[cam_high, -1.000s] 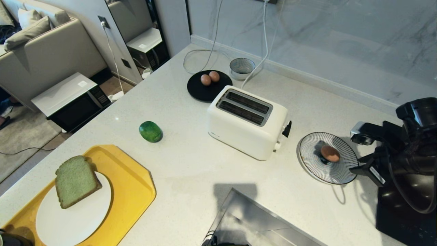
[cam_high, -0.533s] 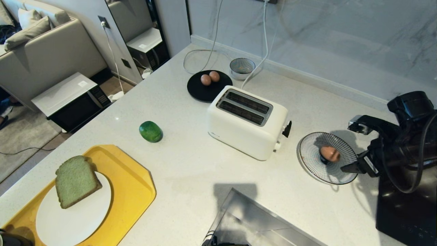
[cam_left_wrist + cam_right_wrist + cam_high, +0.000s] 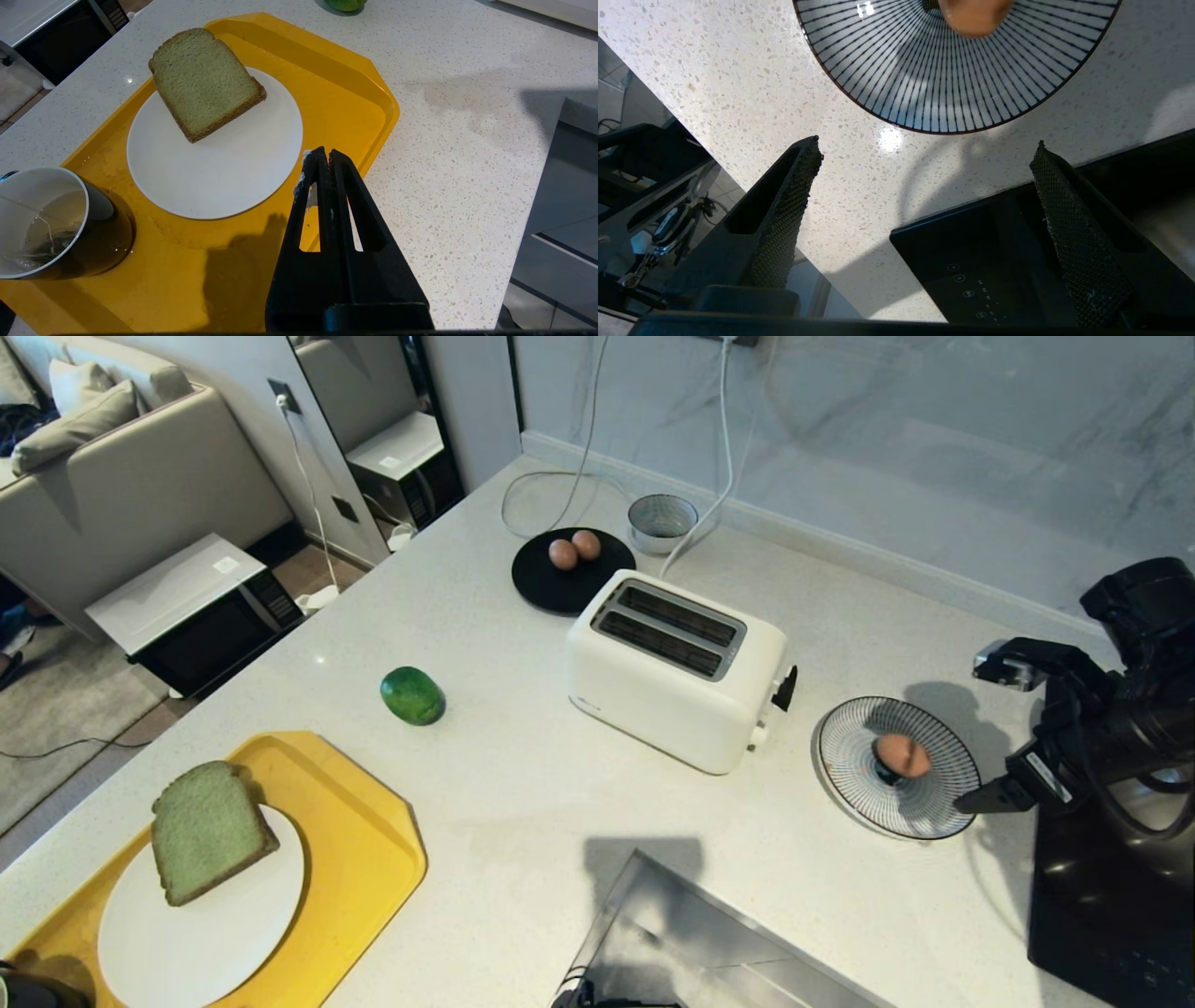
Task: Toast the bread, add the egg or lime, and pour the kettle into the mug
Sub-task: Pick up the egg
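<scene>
One egg (image 3: 902, 755) lies in the middle of a striped plate (image 3: 854, 784) right of the white toaster (image 3: 672, 667). My right gripper (image 3: 982, 735) hangs just right of that plate, open and empty; in its wrist view the right gripper (image 3: 924, 149) faces the plate (image 3: 924, 84) and egg (image 3: 976, 16). The bread (image 3: 210, 831) leans on a white plate (image 3: 243, 933) in the yellow tray (image 3: 373, 831). The lime (image 3: 412, 695) rests on the counter. My left gripper (image 3: 324, 154) is shut over the tray's edge (image 3: 369, 98), near the mug (image 3: 46, 224). The kettle is out of view.
Two more eggs (image 3: 573, 549) sit on a black plate (image 3: 560, 588) behind the toaster, beside a small patterned ceramic bowl (image 3: 661, 521). A black hob (image 3: 1102, 915) lies under my right arm. The counter's edge (image 3: 653, 915) runs along the front. Cables trail at the back wall.
My right gripper's jaws have spread wider and the arm has risen a little beside the striped plate. The egg stays on the plate.
</scene>
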Motion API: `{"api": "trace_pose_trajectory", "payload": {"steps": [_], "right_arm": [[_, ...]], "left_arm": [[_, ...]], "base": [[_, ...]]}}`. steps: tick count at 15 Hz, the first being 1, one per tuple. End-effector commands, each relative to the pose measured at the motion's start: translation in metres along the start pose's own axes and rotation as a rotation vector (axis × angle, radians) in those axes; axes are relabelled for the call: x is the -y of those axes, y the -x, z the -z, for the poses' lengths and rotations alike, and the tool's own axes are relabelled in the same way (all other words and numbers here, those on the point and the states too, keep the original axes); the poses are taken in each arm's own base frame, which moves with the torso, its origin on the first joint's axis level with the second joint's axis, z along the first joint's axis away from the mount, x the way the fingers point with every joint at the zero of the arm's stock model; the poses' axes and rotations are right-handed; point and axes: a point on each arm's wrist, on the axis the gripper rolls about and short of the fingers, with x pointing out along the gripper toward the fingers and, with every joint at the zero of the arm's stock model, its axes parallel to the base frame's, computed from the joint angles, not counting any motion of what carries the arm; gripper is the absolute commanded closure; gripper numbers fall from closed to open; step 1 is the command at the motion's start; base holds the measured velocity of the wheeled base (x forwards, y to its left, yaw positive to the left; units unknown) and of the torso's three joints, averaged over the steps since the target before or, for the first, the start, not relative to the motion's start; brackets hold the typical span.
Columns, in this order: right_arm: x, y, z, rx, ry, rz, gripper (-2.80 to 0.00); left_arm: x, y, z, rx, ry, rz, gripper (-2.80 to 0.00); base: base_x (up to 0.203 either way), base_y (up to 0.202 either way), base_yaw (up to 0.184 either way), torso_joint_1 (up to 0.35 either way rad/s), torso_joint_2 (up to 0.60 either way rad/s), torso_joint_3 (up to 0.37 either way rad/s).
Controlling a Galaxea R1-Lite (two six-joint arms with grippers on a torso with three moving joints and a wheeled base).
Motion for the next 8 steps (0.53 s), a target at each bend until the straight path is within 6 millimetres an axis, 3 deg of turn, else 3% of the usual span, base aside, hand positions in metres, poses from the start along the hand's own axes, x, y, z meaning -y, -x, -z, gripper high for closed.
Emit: {"api": "trace_pose_trajectory", "payload": {"steps": [1,8], "right_arm": [[0.0,0.004,-0.002,0.01,0.016,0.008,-2.8],[0.009,-0.024,-0.007,-0.007,0.078,-0.005,-2.8]], "left_arm": [[0.0,0.0,0.0,-0.002,0.001,0.0,0.0],[0.0,0.0,0.0,-0.001,0.001,0.0,0.0]], "base": [[0.0,0.0,0.0,0.0,0.0,0.0],[0.0,0.0,0.0,0.0,0.0,0.0]]}}
